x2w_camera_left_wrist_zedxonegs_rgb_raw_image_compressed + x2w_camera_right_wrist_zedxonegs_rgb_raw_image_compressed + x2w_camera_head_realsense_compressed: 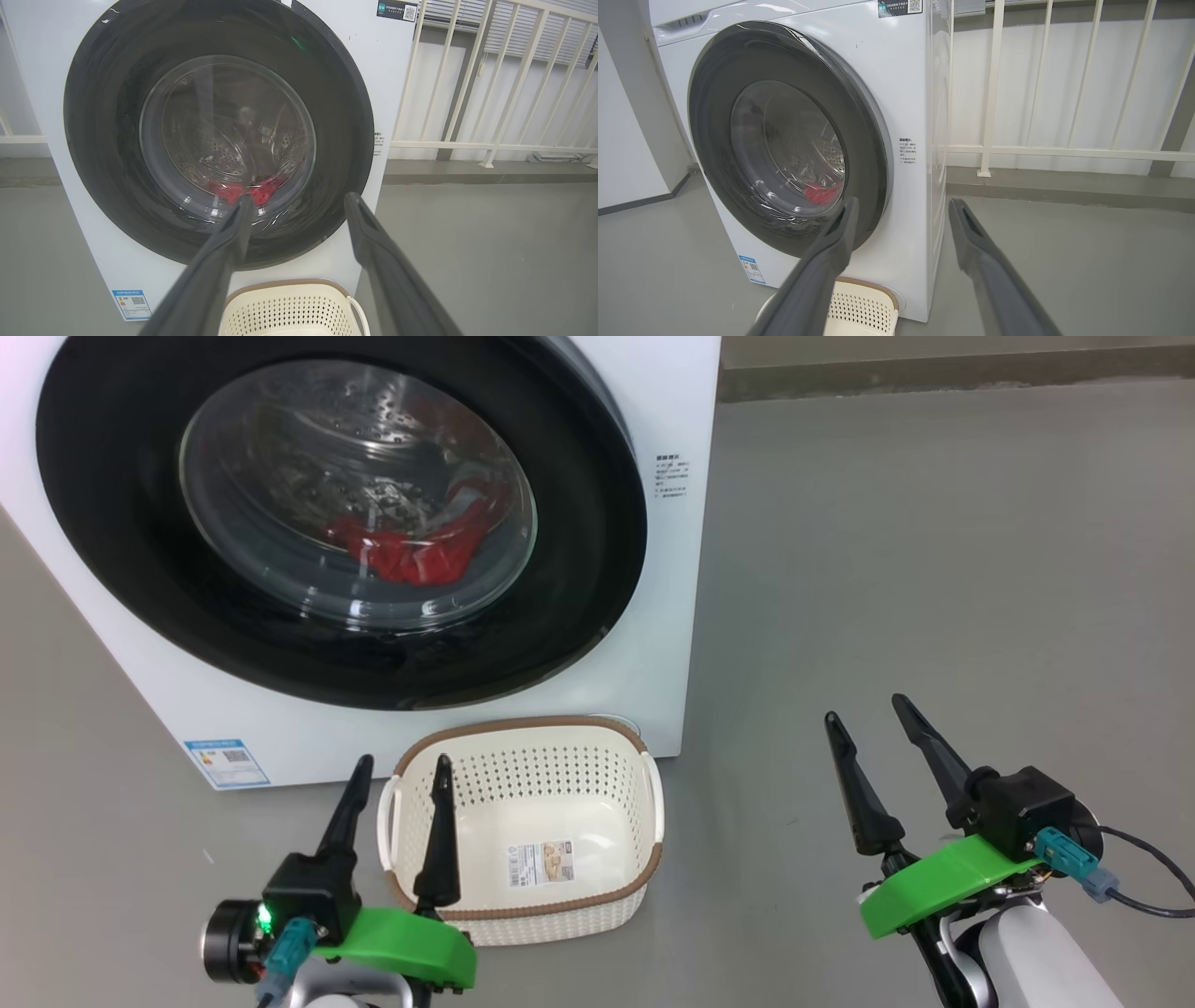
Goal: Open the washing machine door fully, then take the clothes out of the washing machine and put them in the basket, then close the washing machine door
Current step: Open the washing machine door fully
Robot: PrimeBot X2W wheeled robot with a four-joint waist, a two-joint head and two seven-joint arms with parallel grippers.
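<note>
The washing machine (677, 616), a white front-loader, stands on a grey floor (934, 569) with the washing machine door (112, 523) shut flat against its front, so the glossy black rim and glass bowl lie between both grippers and the load. The clothes (411, 555) are inside the perforated steel drum, a red heap with a pale stripe low behind the glass. The basket (560, 919) sits on the floor just in front of the machine's lower edge, its brown rim almost under the door, with a paper label (540, 861) on its bottom (the print is too small to read). The left gripper (403, 763) hovers above the basket's near left corner with its fingers spread and nothing between them. The right gripper (865, 707) hangs over bare floor well to the right of the machine, jaws likewise apart and holding nothing, a dark cable (1148, 896) trailing from its wrist. A blue label (227, 763) with a QR code is stuck low on the machine's front, a dark QR sticker (397, 10) near its top, and a small block of printed text (672, 476) beside the door, none of it legible. A white railing (490, 93) runs behind the machine.
</note>
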